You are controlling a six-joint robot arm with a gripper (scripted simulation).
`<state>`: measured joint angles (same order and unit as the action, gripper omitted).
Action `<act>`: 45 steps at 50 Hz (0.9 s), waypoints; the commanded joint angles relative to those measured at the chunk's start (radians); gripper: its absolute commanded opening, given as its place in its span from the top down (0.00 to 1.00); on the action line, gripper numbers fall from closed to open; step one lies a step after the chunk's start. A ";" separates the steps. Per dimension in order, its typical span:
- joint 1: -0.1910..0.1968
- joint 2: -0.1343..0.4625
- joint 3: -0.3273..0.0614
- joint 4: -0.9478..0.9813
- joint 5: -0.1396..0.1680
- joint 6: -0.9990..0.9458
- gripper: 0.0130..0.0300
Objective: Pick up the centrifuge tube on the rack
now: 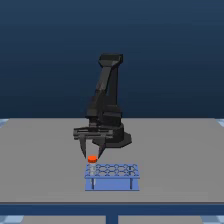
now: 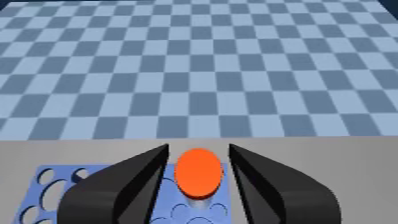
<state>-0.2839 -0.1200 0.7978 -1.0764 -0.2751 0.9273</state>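
Note:
The blue rack (image 1: 111,183) stands on thin legs near the table's front edge, its top plate full of round holes. The centrifuge tube (image 1: 92,159) sits at the rack's corner on the exterior view's left, its orange-red cap just above the plate; its body barely shows. My gripper (image 1: 92,155) hangs straight down over it, open, one black finger on each side of the cap. In the wrist view the cap (image 2: 197,172) lies between the two fingers (image 2: 133,185) with a narrow gap on each side, and the rack (image 2: 49,187) shows beneath.
The arm's black base (image 1: 112,135) stands on the grey table (image 1: 175,160) just behind the rack. The table's front edge runs close under the rack. Beyond the table's far edge the wrist view shows a blue checkered floor (image 2: 199,65).

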 commanded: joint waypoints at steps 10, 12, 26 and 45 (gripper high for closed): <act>0.000 0.027 0.016 0.125 -0.027 -0.143 0.00; 0.000 0.032 0.018 0.144 -0.032 -0.163 0.00; 0.000 0.052 0.029 0.216 -0.051 -0.239 0.00; 0.000 0.055 0.030 0.228 -0.054 -0.251 1.00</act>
<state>-0.2840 -0.0645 0.8280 -0.8487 -0.3275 0.6778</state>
